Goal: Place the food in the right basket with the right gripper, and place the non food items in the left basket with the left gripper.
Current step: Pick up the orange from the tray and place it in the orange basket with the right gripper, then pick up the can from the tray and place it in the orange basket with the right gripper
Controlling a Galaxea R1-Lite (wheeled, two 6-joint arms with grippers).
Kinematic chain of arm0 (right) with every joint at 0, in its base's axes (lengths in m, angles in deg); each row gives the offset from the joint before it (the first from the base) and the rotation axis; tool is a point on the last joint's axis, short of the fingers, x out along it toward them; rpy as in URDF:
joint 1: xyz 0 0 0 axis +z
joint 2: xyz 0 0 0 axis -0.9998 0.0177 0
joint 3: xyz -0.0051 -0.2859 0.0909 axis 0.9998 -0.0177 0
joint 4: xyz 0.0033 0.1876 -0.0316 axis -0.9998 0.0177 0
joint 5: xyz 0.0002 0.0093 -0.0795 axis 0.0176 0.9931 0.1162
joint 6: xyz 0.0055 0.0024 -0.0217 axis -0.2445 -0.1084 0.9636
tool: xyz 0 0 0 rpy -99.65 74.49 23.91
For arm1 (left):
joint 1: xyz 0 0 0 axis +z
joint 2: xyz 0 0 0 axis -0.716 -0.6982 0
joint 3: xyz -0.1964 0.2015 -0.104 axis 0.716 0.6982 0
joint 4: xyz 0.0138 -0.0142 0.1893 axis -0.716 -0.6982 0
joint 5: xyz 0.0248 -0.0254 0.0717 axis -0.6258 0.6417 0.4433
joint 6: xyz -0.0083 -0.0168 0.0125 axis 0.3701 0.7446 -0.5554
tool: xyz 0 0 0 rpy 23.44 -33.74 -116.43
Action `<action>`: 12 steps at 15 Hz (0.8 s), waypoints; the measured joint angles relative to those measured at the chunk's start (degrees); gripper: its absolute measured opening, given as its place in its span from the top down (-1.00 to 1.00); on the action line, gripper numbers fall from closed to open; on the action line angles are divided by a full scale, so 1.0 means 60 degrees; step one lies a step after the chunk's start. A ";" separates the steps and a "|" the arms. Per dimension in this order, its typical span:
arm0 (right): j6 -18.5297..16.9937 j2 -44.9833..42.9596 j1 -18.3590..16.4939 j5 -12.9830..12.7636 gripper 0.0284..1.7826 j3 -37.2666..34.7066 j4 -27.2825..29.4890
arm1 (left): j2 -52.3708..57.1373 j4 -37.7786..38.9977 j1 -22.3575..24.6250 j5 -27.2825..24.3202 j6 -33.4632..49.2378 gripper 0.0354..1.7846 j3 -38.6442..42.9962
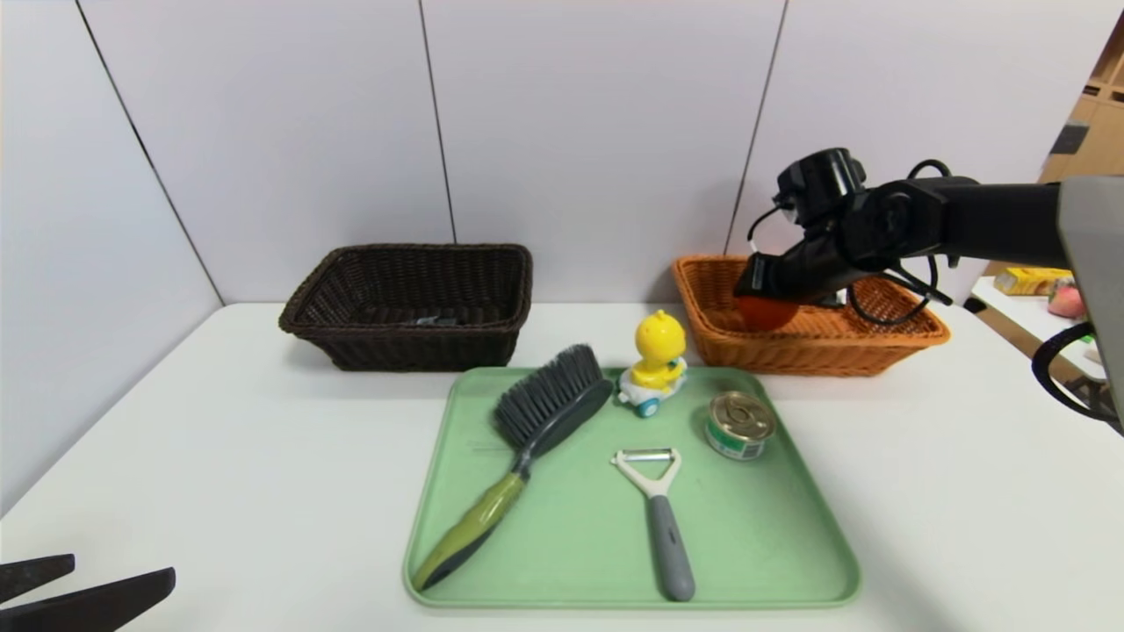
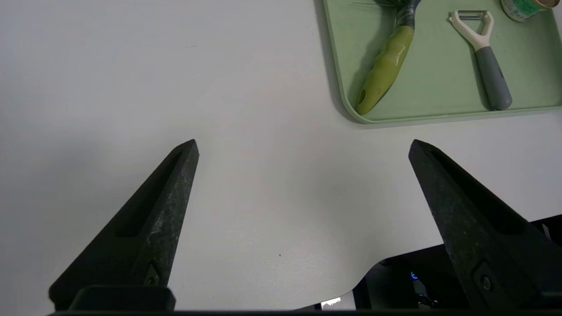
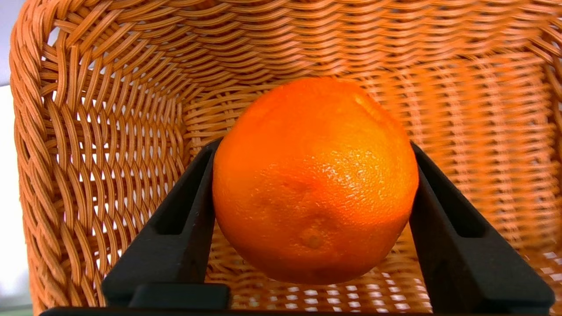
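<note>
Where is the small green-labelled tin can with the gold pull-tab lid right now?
In the head view, the small green-labelled tin can stands upright on the right part of the light green tray, right of the white grey-handled peeler and near the yellow duck toy.

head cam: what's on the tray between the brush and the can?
In the head view, the duck toy and the peeler lie between the brush and the can on the tray.

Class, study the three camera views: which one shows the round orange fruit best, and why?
The right wrist view: the round orange fruit fills the picture between the right gripper's fingers, over the orange-tan wicker basket. The head view shows only its underside below the arm; the left wrist view misses it.
</note>
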 joint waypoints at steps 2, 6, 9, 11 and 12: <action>0.0197 0.0033 -0.0018 -0.0002 -0.55 0.0004 -0.0412 | -0.0022 -0.0004 0.0000 0.0000 0.0000 -0.89 -0.0002; 0.0642 -0.0289 -0.0014 0.0012 -0.70 0.0004 -0.0790 | -0.0035 0.0002 0.0000 -0.0002 0.0004 -0.89 -0.0018; 0.0648 -0.1042 0.0085 0.0169 -0.77 0.0000 -0.0634 | -0.0030 0.0002 0.0000 -0.0006 -0.0004 -0.89 -0.0039; 0.0610 -0.1865 0.0230 0.0492 -0.80 -0.0024 -0.0179 | -0.0030 0.0014 0.0000 -0.0006 -0.0004 -0.89 -0.0033; 0.0510 -0.2393 0.0349 0.0685 -0.82 -0.0051 0.0234 | -0.0030 0.0014 0.0000 -0.0018 -0.0004 -0.89 -0.0024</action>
